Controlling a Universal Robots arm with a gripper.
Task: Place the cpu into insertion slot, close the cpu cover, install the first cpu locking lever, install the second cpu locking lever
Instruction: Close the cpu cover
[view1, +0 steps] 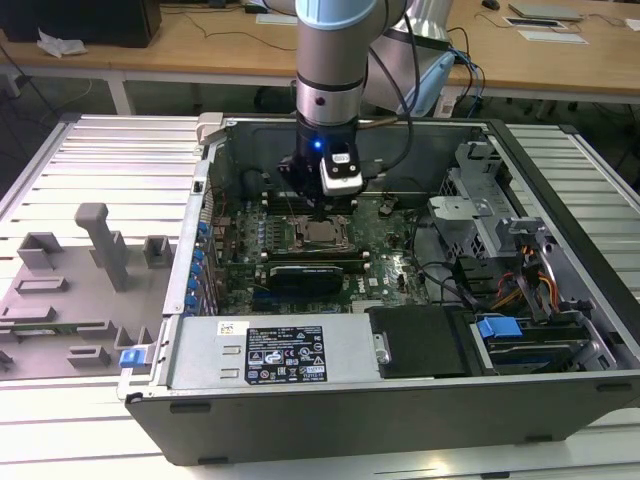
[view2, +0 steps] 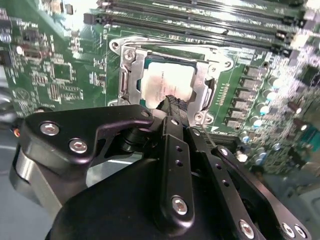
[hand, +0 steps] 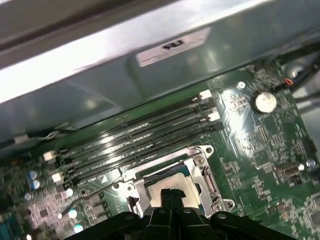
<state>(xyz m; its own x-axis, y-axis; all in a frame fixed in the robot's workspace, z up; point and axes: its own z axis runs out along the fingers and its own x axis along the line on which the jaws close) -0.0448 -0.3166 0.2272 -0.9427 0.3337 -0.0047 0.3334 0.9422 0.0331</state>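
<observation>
You get bright, even room light in the exterior view, though the computer case (view1: 400, 410) is shaded within and a blue lamp (view1: 318, 143) glows on the arm (view1: 335, 50). In the first wrist view, glare washes the case wall (hand: 125, 55). In both wrist views the memory slots (view2: 200, 15) (hand: 140, 135) gleam and the cpu (view2: 167, 82) (hand: 175, 182) shines pale.

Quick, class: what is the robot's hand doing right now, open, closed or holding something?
Hand: closed, tips together over the chip; nothing seen held between them.
</observation>
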